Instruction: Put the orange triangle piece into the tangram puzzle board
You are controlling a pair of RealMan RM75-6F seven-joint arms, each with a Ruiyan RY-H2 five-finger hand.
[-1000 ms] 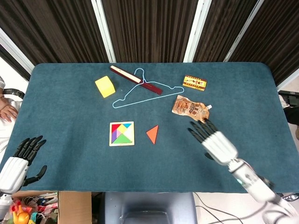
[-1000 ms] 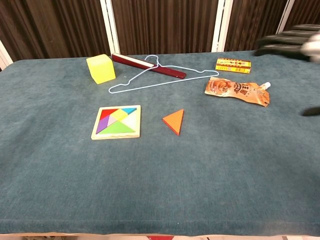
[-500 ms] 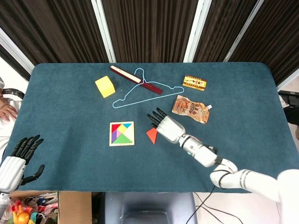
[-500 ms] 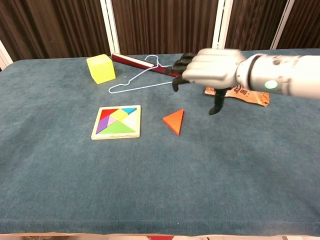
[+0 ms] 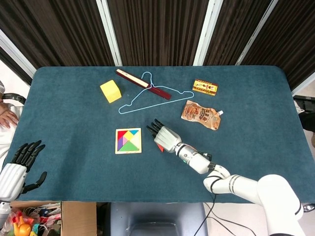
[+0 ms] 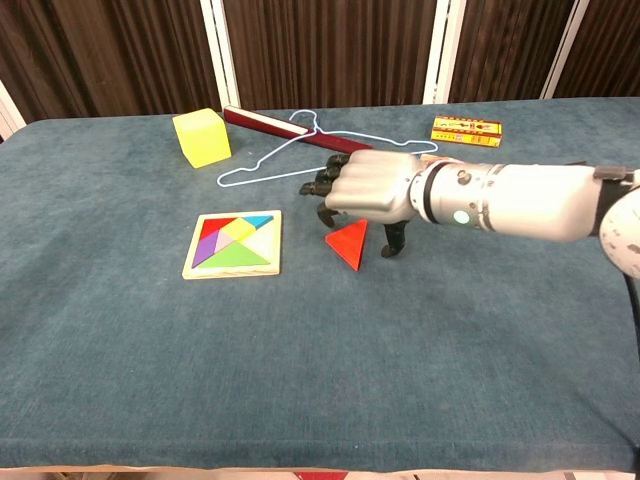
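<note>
- Tangram puzzle board point(image 6: 232, 244) on desk point(image 6: 300, 370): coloured pcs seated, one gap at right.
- Orange triangle piece point(image 6: 349, 243) outside board, on desk just right of it.
- Right robot hand point(image 6: 365, 192) now over triangle vs 0.5 s ago; fingers spread, holding nothing.
- Left robot hand point(image 5: 17, 167) at desk corner, fingers apart, empty.

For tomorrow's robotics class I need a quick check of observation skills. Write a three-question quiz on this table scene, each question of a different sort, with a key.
1. True or false: the right hand already grips the orange triangle.
2. What lies nearest behind the tangram board? A) yellow cube B) snack pouch C) small box
3. Fill in: the blue wire ____ lies across a dark red bar.

Key: 1 false, it hovers over it; 2 A; 3 hanger.
</note>
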